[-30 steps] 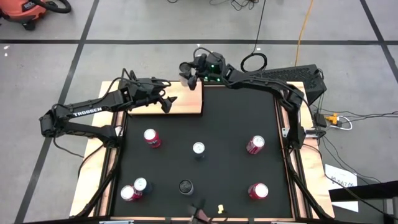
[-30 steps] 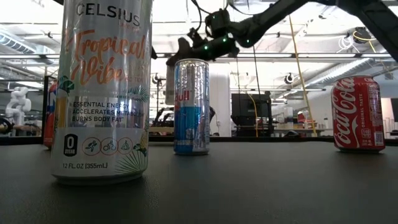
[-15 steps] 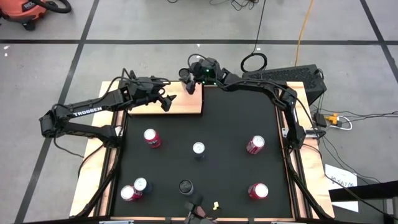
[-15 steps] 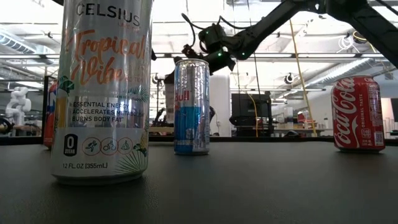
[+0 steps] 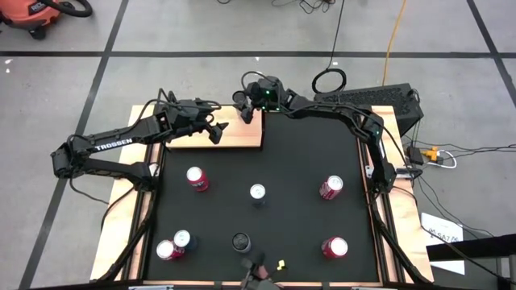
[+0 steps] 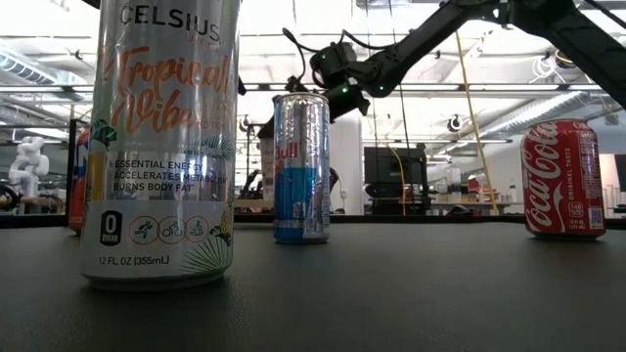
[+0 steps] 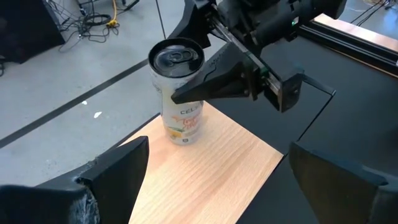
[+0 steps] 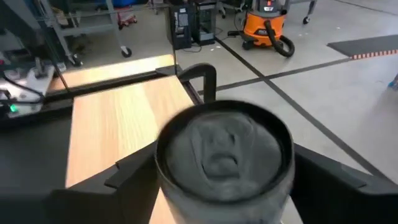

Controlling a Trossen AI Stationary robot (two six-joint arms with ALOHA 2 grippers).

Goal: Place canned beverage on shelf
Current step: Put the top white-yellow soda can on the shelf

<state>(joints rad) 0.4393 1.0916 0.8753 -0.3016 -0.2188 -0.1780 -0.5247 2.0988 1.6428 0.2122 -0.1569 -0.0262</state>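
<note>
While the left hand (image 5: 216, 129) hovers wide open over the shelf (image 5: 234, 138), its fingers spread well apart in its own wrist view, the wooden board lies flat at the far left corner of the bench (image 5: 290, 234), long axis running left to right along the black mat's far edge. At the shelf's far right corner stands the canned beverage (image 7: 178, 99), a pale Celsius can, upright with its long axis vertical and its pull-tab top facing up. The right hand (image 5: 245, 109) reaches in from the right and grips this can, one finger (image 7: 214, 87) pressed on each side just below the rim; the can's base looks to be at the wood, though contact cannot be told for sure.

Nearer than the shelf, seven other cans stand upright on the mat: a red can (image 5: 196, 178) just near of the shelf's left part, a slim silver-topped can (image 5: 257, 193) near mid-mat, and a Coca-Cola can (image 5: 330, 187) farther right.
</note>
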